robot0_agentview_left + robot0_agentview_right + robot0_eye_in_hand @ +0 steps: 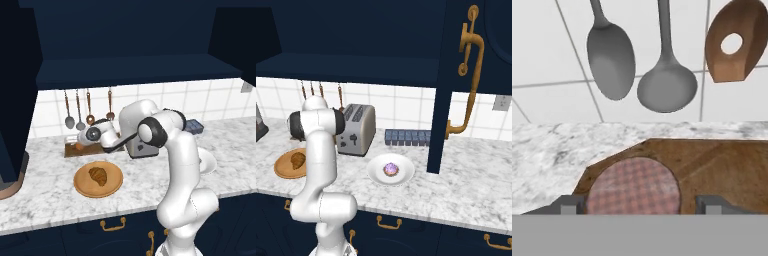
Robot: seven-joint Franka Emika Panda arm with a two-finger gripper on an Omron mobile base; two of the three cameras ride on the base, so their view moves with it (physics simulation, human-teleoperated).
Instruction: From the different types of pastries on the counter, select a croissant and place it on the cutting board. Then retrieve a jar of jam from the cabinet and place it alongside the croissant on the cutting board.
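Fingertips (567, 204) of the gripper (639, 205) stand at either side of the jar of jam (632, 186), one at 9 o'clock of its checked pink lid and the other at 3 o'clock, just beside the rim. Whether the pads press the jar or merely flank it cannot be told; the opening is about a jar's width. In the hand view the jar stands on the cutting board (712, 160), close to its clipped corner, with the marbled counter (547, 150) beyond at 9 o'clock. Above, at 12 o'clock, a grey spoon, a grey ladle and a wooden spatula (734, 42) hang against the white tiled wall.

From the left base view the gripper (86, 138) reaches low over the board (92, 148) at the back of the counter, with the small orange-brown jar (79, 146) directly under it. At 5 o'clock from the jar, the croissant (98, 175) lies on the round tan plate (82, 186), apart from the board. The toaster (140, 148) sits at 3 o'clock of the board.

In the right base view the frosted pastry (390, 169) rests on a white plate (376, 175), under the open navy cabinet (356, 45).
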